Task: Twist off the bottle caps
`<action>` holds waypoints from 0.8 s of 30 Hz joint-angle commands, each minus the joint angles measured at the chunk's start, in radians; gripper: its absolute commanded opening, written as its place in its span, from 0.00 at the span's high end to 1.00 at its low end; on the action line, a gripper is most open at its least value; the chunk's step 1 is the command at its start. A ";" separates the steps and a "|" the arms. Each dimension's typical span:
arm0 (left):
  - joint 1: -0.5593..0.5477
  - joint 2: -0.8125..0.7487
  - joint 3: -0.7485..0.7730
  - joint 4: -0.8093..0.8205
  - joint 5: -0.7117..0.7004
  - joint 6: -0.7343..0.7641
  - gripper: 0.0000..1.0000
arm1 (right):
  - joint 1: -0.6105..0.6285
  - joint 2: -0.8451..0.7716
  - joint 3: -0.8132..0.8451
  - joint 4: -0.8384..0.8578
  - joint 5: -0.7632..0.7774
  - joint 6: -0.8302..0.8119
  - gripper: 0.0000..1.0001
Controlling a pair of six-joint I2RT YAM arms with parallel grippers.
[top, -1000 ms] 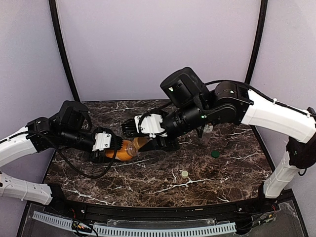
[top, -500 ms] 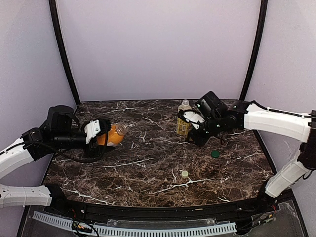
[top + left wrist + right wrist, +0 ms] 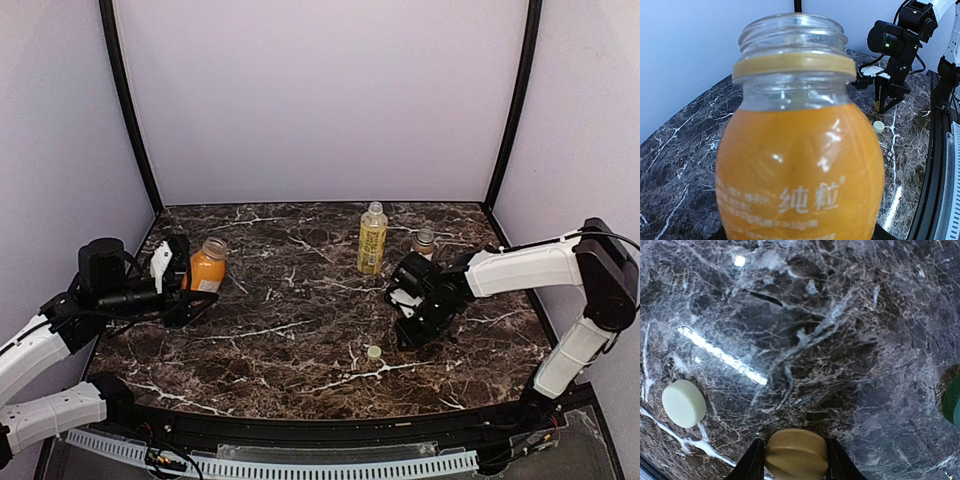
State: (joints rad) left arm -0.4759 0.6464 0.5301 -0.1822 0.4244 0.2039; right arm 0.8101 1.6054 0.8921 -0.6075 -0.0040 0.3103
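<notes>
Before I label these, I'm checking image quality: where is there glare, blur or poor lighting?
Left wrist: the orange bottle fills the frame, slightly soft, with small highlights on its plastic. Right wrist: a glare streak crosses the marble table; the tan cap is sharp. Top external: evenly lit.

Marble table: cream cap, green cap, yellow bottle, short bottle

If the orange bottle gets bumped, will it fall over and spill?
It could well spill: the orange bottle has no cap on, and it looks filled up to its shoulder. That probably makes it heavy for its size. Its squat, wide body should resist tipping.
</notes>
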 commanded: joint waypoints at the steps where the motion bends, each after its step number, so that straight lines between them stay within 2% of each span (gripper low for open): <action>1: 0.014 -0.024 -0.017 0.056 0.041 -0.043 0.96 | -0.006 0.046 0.010 0.019 -0.023 0.031 0.90; 5: 0.014 -0.024 -0.009 0.057 0.062 -0.037 0.96 | -0.005 0.070 0.056 -0.034 -0.010 0.015 0.48; 7: 0.014 -0.021 -0.004 0.059 0.075 -0.035 0.96 | -0.005 0.063 0.097 -0.084 0.000 0.005 0.34; 9: 0.014 -0.016 0.003 0.062 0.096 -0.035 0.96 | -0.002 0.043 0.158 -0.140 0.019 -0.016 0.23; 12: 0.014 -0.006 0.021 0.076 0.146 -0.037 0.96 | 0.024 -0.013 0.285 -0.206 0.036 -0.075 0.18; 15: 0.014 0.009 0.046 0.102 0.225 -0.050 0.95 | 0.085 -0.063 0.450 -0.188 -0.017 -0.158 0.20; 17: 0.014 0.022 0.063 0.120 0.278 -0.058 0.95 | 0.143 -0.084 0.536 -0.073 -0.101 -0.217 0.21; 19: 0.014 0.035 0.079 0.135 0.323 -0.059 0.95 | 0.206 -0.099 0.570 0.118 -0.213 -0.278 0.20; 21: 0.013 0.046 0.095 0.141 0.350 -0.056 0.95 | 0.252 -0.101 0.564 0.392 -0.342 -0.303 0.14; 24: 0.013 0.058 0.116 0.141 0.388 -0.043 0.95 | 0.270 -0.059 0.523 0.793 -0.490 -0.222 0.07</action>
State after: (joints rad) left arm -0.4683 0.6937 0.6022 -0.0780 0.7086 0.1596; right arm 1.0569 1.4967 1.4528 -0.3485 -0.2470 0.0780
